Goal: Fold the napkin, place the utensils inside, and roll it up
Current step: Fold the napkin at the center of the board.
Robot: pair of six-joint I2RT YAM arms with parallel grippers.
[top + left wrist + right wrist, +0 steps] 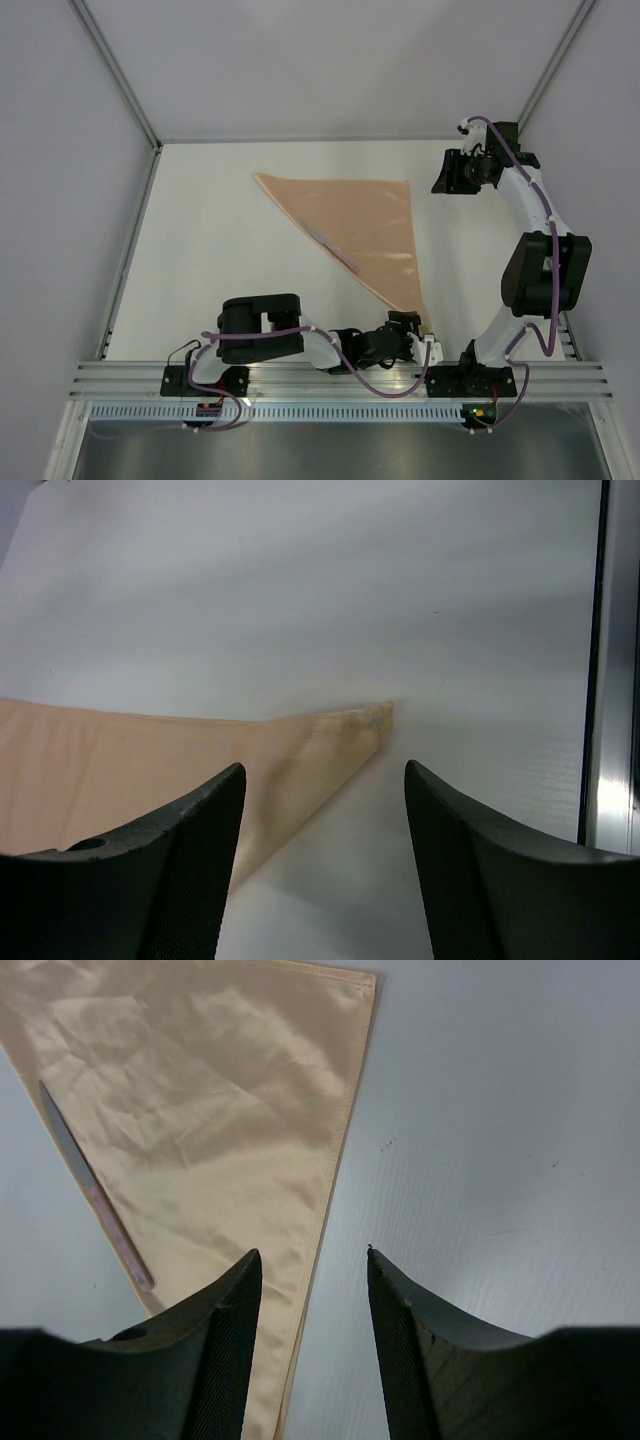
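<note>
The peach-orange napkin [365,220] lies flat on the white tabletop [210,250], folded into a glossy triangle with its narrow tip nearest the arms. The thin pinkish-grey utensil [330,245] lies along its long left edge. The left end effector [322,770] stands open at that tip, gripping nothing; the right end effector [313,1255] is open too, beside the far right corner

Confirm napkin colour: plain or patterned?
The napkin is plain peach-orange with a slight sheen and no pattern. It shows best in the right wrist view.

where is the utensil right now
In the top view the utensil lies along the left diagonal edge of the triangular napkin, about midway down it.
</note>
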